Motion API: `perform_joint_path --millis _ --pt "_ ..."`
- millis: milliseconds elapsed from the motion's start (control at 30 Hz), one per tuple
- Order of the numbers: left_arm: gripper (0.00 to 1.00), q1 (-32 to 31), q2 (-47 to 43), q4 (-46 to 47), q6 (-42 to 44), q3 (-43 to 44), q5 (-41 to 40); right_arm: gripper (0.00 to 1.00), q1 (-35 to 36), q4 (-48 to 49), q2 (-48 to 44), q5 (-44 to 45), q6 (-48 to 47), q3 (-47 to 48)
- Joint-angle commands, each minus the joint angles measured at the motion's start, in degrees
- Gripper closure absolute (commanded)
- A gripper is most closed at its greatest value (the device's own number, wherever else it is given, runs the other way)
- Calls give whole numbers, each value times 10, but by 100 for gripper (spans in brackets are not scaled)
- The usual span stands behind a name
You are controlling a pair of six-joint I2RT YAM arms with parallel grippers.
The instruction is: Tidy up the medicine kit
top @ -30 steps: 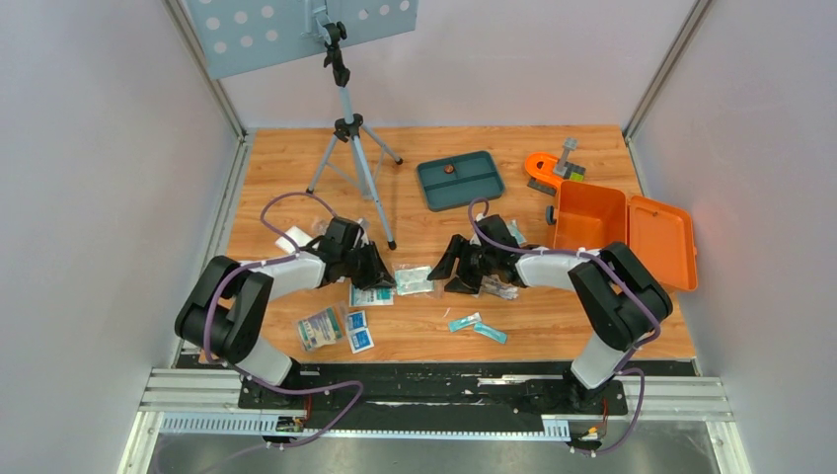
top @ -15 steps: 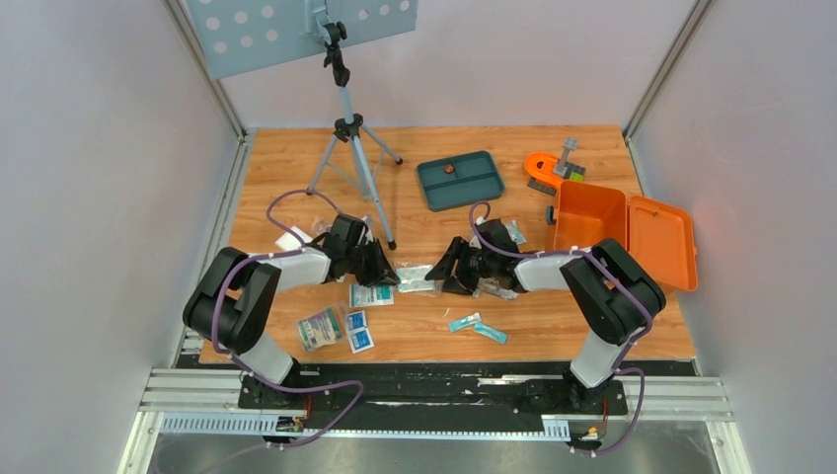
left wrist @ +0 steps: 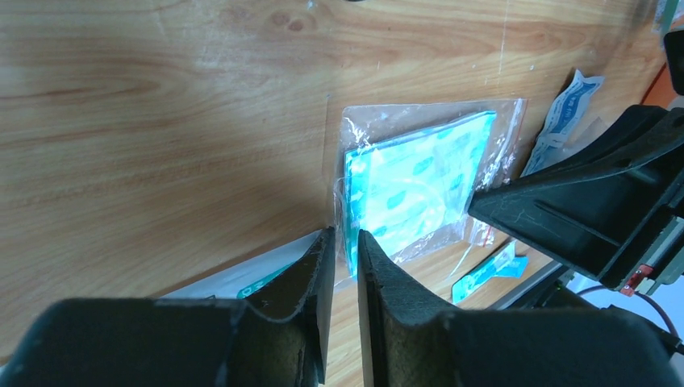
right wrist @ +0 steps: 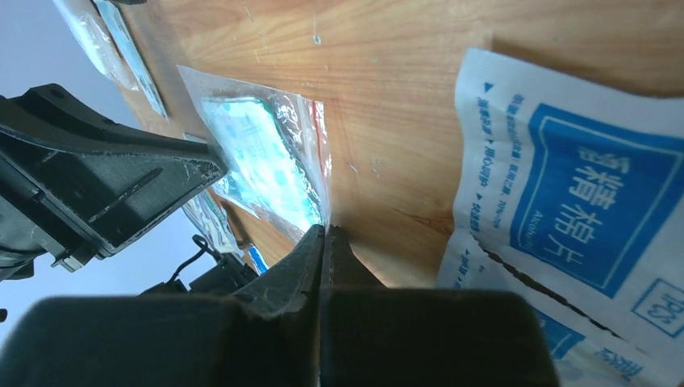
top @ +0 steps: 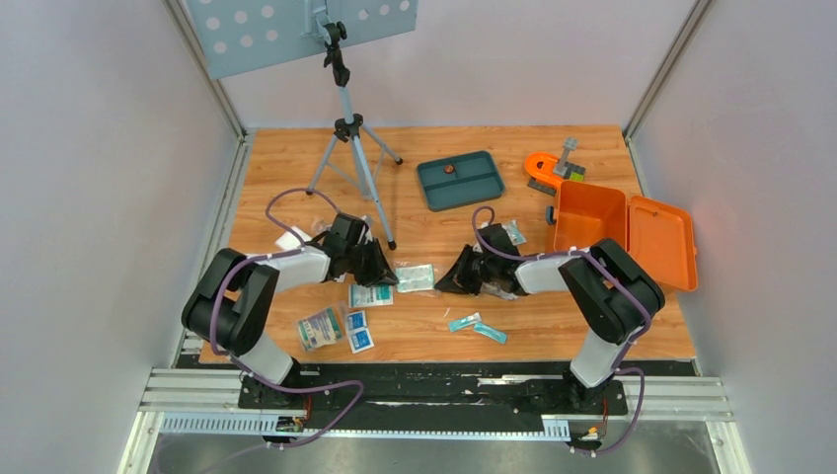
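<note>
Tally entry: I am counting one medicine kit, one teal divided tray, one orange curved piece, one tripod, one clear pouch, two small blue packets and two slim teal sachets. The other wrappers are not counted here.

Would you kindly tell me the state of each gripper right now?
Left gripper: slightly open at an edge of the clear packet.
Right gripper: closed at the packet's opposite side; whether it grips it cannot be told.
</note>
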Motion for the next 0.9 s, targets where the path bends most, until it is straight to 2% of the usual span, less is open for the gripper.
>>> perform_joint_path --millis 0,100,167,233,300,400,600,867 --pt "74 -2 -39 -35 22 12 -23 100 2 -58 2 51 -28 13" --pt "69 -2 -81 -64 34 19 -29 100 2 -102 -29 84 -71 40" --pt "63 -2 -113 -90 43 24 -39 100 2 -142 -53 109 -105 61" --pt "48 -2 -147 -120 50 31 -52 100 0 -175 -74 126 -139 84" --pt "23 -2 -180 -151 56 40 -66 100 -5 -200 -94 136 -168 104" --pt "12 -2 -220 -196 63 56 -75 100 -22 -221 -111 140 -203 135" --pt "7 -2 -297 -247 60 78 -95 100 -67 -235 -106 120 -264 217" --pt "6 -1 -352 -330 77 120 -168 100 -119 -263 -28 77 -326 377"
